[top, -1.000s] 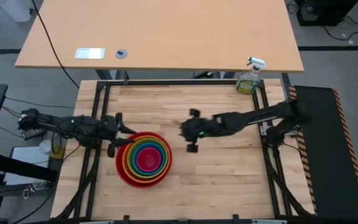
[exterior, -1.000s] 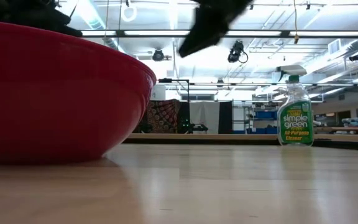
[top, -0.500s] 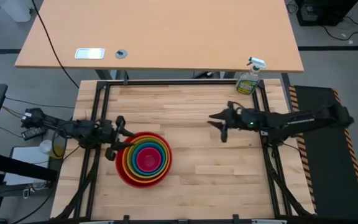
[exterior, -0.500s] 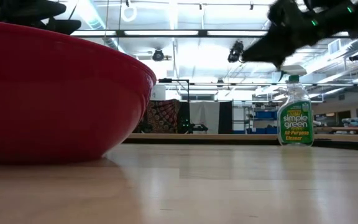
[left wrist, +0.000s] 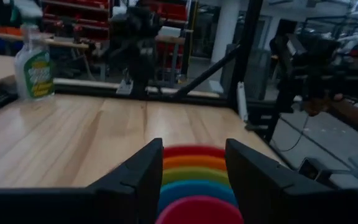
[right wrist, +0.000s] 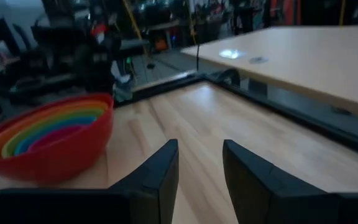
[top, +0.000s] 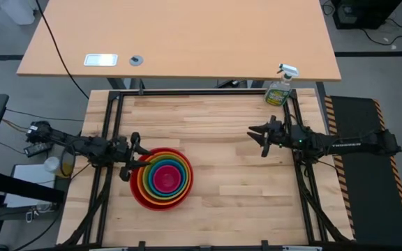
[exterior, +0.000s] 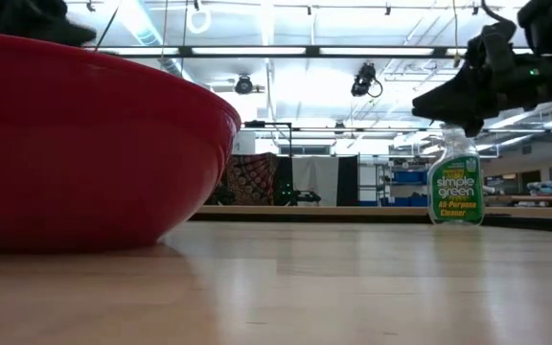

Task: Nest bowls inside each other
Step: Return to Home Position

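The bowls are nested in one stack (top: 162,178): red outermost, then orange, green and blue, with magenta-pink in the middle. The red bowl's base (exterior: 75,240) rests on the wooden table. My left gripper (top: 134,156) is open and level at the stack's left rim. In its wrist view (left wrist: 194,163) the coloured rims (left wrist: 194,180) show between the fingers, and it touches nothing. My right gripper (top: 259,138) is open and level, well to the right of the stack, and holds nothing; the stack (right wrist: 48,140) lies far ahead of its fingers (right wrist: 201,155).
A spray bottle of green liquid (top: 279,90) stands at the table's far right corner (exterior: 454,182). A black frame (top: 201,92) runs around the tabletop. Bare wood lies between the stack and my right gripper. A second, larger table (top: 180,35) stands beyond the far edge.
My right gripper has drawn back from beside the stack toward the table's right edge, rolling as it went; it stays open. My left gripper has barely moved. The stack has not moved.
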`<control>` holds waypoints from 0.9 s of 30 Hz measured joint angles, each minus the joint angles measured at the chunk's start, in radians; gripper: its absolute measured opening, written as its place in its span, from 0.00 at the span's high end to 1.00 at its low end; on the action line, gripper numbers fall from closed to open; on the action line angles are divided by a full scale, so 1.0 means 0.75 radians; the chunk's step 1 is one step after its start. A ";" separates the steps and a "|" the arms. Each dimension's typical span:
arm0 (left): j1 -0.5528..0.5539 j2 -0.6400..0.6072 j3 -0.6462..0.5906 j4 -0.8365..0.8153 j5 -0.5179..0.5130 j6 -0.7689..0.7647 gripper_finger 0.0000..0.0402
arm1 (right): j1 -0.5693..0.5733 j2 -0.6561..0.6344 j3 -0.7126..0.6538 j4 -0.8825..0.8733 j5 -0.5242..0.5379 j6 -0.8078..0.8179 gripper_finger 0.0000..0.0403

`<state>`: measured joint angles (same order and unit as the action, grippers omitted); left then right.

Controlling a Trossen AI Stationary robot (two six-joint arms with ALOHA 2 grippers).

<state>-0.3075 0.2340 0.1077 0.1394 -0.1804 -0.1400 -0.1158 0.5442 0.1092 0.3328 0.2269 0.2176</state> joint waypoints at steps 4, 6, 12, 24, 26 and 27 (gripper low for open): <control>-0.020 0.001 -0.076 0.031 -0.061 -0.035 0.56 | 0.000 -0.099 -0.058 0.020 0.031 -0.002 0.67; -0.033 -0.002 -0.093 0.035 -0.087 -0.038 0.56 | 0.000 -0.146 -0.074 0.016 0.024 -0.012 0.67; -0.122 -0.002 -0.099 0.040 -0.216 0.035 0.56 | 0.000 -0.340 -0.097 -0.073 0.018 -0.076 0.67; -0.224 0.002 -0.132 -0.029 -0.321 0.037 0.56 | 0.000 -0.589 -0.136 -0.364 0.061 0.090 0.67; -0.224 0.002 -0.132 -0.022 -0.317 0.021 0.56 | 0.000 -0.590 -0.136 -0.352 0.092 0.099 0.67; -0.224 0.002 -0.132 -0.021 -0.317 0.021 0.56 | 0.000 -0.590 -0.136 -0.343 0.107 0.096 0.67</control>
<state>-0.4759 0.2356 0.0086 0.1238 -0.4179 -0.1241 -0.1158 0.1016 0.0071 0.0758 0.3072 0.2900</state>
